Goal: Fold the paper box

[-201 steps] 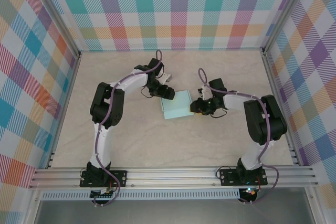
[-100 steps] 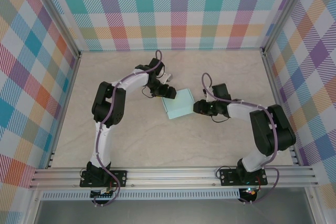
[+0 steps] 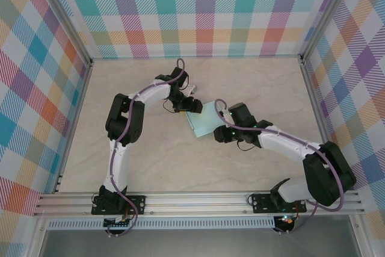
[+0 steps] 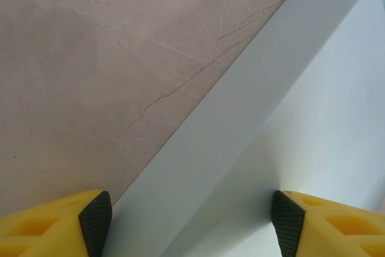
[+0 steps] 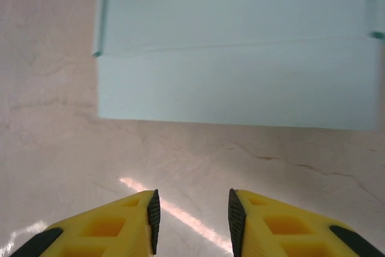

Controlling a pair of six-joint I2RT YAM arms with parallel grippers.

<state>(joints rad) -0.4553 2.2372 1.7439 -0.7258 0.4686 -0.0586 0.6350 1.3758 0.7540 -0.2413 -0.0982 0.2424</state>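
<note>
The box [image 3: 206, 120] lies in the middle of the bench [image 3: 150, 161]: thin matt mint card, flat-topped, with crisp creases. The left claw [image 3: 193, 105] sits at its 11 o'clock corner, spread wide, one finger beside the wall and the other over the top, holding the box's edge between them. The right claw [image 5: 194, 209], at 5 o'clock, is narrowly parted and empty, facing a side wall with a flap seam. I'd push that wall squarely and low while the left steadies it. Thin card may buckle, or skid on smooth marbled stone.
</note>
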